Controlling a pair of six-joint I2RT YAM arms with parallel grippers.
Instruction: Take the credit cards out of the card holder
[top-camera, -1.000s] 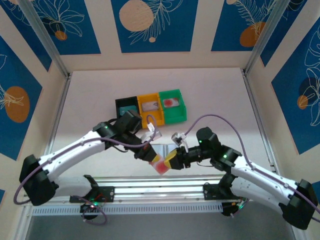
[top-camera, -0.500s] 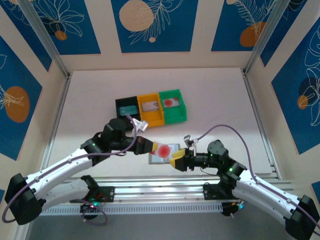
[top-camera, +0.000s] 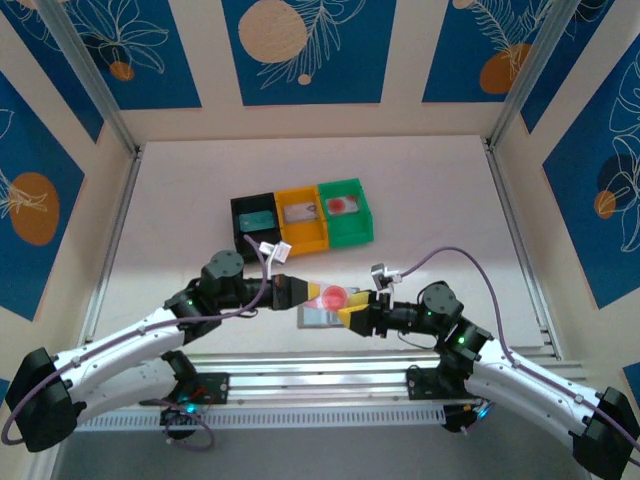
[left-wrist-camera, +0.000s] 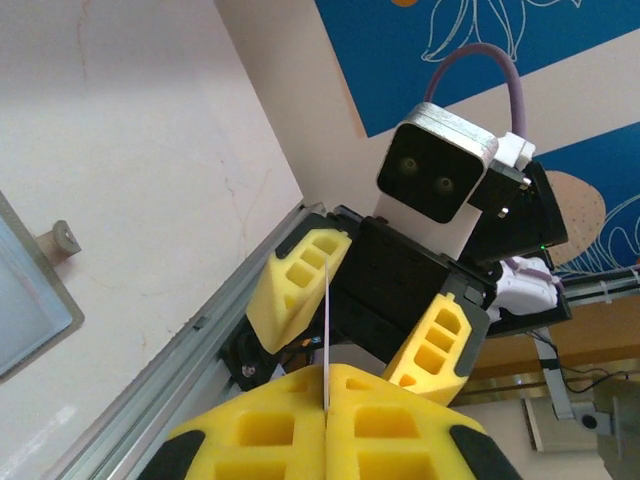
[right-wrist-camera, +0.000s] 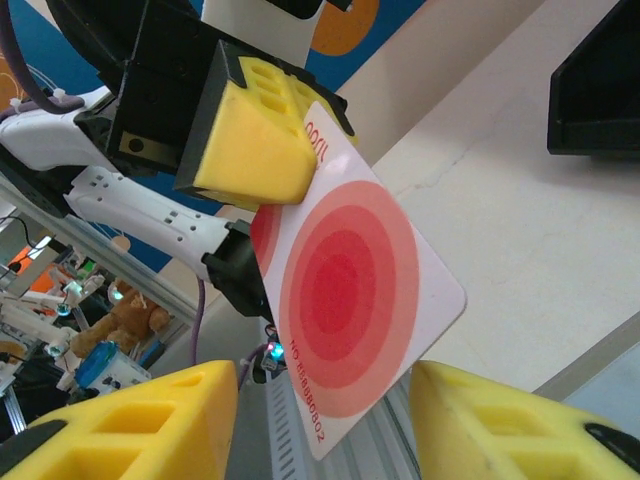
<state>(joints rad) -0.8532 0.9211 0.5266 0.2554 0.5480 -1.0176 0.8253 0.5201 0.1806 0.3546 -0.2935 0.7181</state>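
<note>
Above the counter's (top-camera: 430, 200) near edge, the left claw (top-camera: 312, 293) is pressed together on the red-dot credit card (top-camera: 333, 296), held clear of the surface. The card holder (top-camera: 316, 319) lies flat beneath it, largely masked by both claws, so its pockets cannot be read. The right claw (top-camera: 348, 316) faces the left one with its jaws spread. Left wrist view: the card (left-wrist-camera: 326, 320) appears edge-on as a thin line rising from the closed yellow pads (left-wrist-camera: 290, 390), and a corner of the card holder (left-wrist-camera: 25, 300) is cut off at the frame's left edge. Right wrist view: the card's face (right-wrist-camera: 345, 290), its small print sharp enough to read, stands between the spread fingers (right-wrist-camera: 160, 400) without visible contact. Farther back, side by side, stand the black bin (top-camera: 240, 205), orange bin (top-camera: 305, 240) and green bin (top-camera: 352, 235), their contents too small to identify.
</note>
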